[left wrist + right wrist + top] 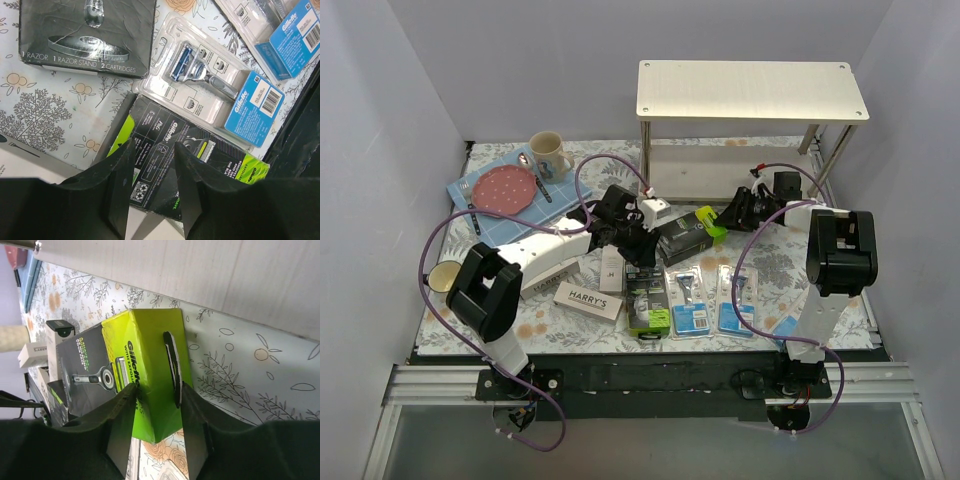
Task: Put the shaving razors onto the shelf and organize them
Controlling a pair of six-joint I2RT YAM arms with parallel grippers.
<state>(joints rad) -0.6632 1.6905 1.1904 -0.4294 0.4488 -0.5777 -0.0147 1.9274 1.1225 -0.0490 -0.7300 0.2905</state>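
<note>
Along the near edge of the tabletop (450, 330) I see a row of razors: a HARRY'S box (588, 298) toward the left, then the near black-and-lime box (648, 303), then 2 blister packs (690, 303) side by side toward the right. Just behind the HARRY'S box lies a second white box (611, 268).

Over the middle of the tabletop my left gripper (151, 147) hangs with its fingers apart, gripping nothing. Its wrist view looks past them onto the near black-and-lime box and 1 blister pack beside it.

Right of that gripper, the far black-and-lime box (685, 235) lies flat, with its lime end toward the right arm. My right gripper (157, 390) has 1 finger on either side of that lime end. Whether the pads press on it I cannot tell.

Behind that box, at the far edge right of centre, stands the shelf (750, 90). Toward the far left corner a mug (548, 152) stands just beside a plate (505, 187), which lies on a blue mat (525, 220).
</note>
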